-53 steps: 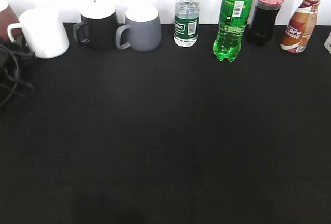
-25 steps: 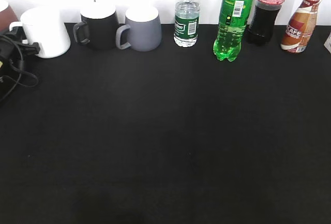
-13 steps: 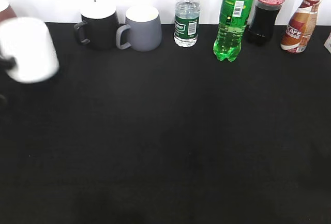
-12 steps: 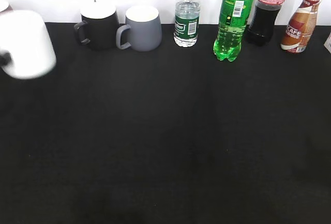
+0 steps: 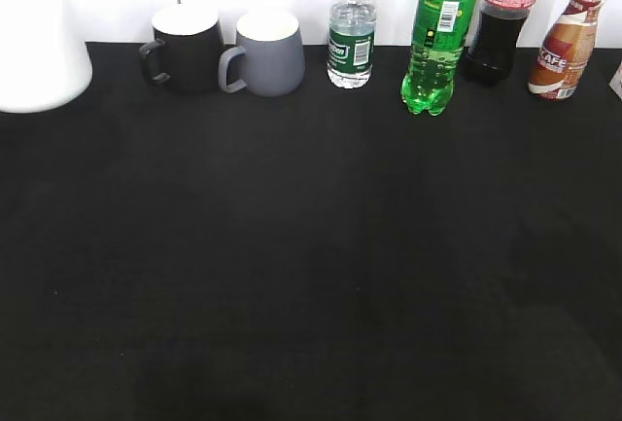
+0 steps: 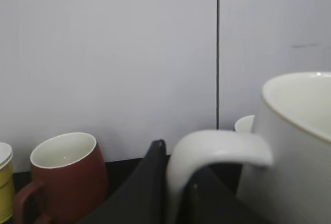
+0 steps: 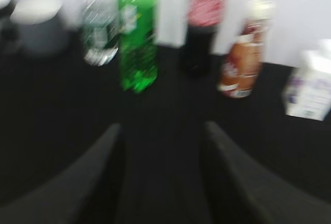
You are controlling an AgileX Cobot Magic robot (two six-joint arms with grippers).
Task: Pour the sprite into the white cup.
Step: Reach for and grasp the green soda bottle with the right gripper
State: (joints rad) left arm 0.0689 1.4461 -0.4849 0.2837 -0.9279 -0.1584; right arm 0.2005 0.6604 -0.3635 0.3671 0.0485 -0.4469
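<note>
Item: white cup (image 5: 39,47). We are holding it by its squarish handle (image 6: 217,149), at the far left edge of the exterior view, lifted off the black table (image 5: 311,265); the left wrist view shows the dark fingers (image 6: 155,182) of the left gripper (image 6: 173,193) closing on either side of the handle's lower run.

Risk, as we judge it: a handle grip leaves the heavy body hanging to one side, so the cup could be swinging or slipping in the jaws; set down tilted, it could tip. The red mug (image 6: 64,175) and a yellow one (image 6: 4,182) are standing just behind it.

Item: sprite bottle (image 5: 439,37). It is standing upright in the back row, between the clear water bottle (image 5: 351,27) and the cola bottle (image 5: 503,17), well apart from the cup. A careless reach could be knocking either neighbour, or the coffee bottle (image 5: 567,40).

Item: right gripper (image 7: 163,177). Its fingers are part open, holding nothing, pointing toward the green bottle; the picture is blurred.

Also present: black mug (image 5: 185,47), grey mug (image 5: 264,52).
</note>
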